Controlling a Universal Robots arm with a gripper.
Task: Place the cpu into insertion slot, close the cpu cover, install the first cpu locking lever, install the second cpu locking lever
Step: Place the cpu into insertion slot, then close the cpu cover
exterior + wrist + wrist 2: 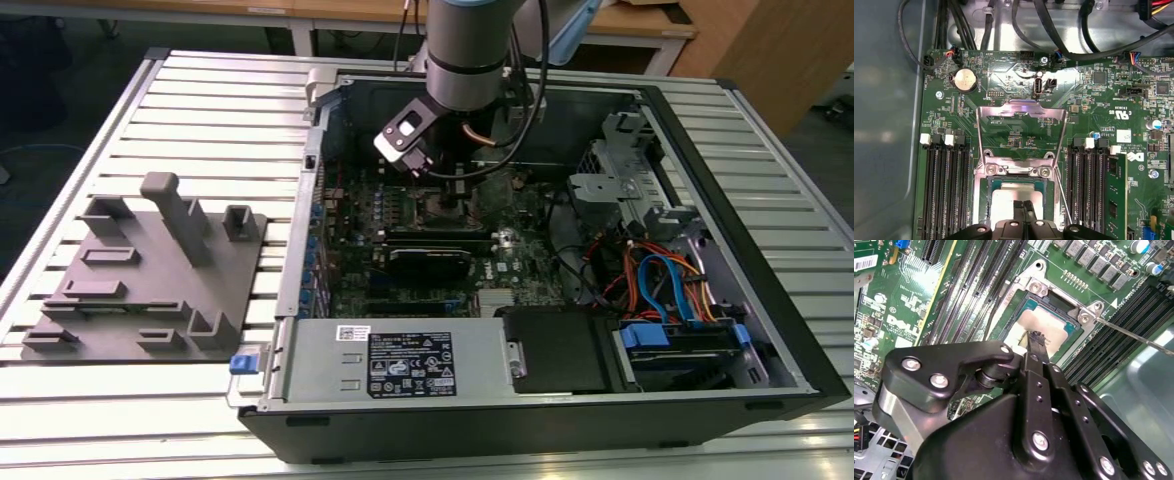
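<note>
1. The pincer (1036, 337) is clenched, with its tips pressed together and nothing between them that I can make out. It sits straight above the insertion slot (1056, 299), tips down on or just off the chip's top.
2. The cpu (1004, 200) is already lying flat inside the insertion slot, tan lid up, so that step looks done to me.
3. The relation that matters: the cpu cover (1021, 110) isn't closed. It's hinged at one edge of the insertion slot and swung open away from it, on the side facing the coin battery (965, 80). So from the pincer, the cover is just past the slot's hinge edge.
4. A thin wire lever (1134, 335) runs along one side of the insertion slot, not latched, as far as I can judge.
</note>
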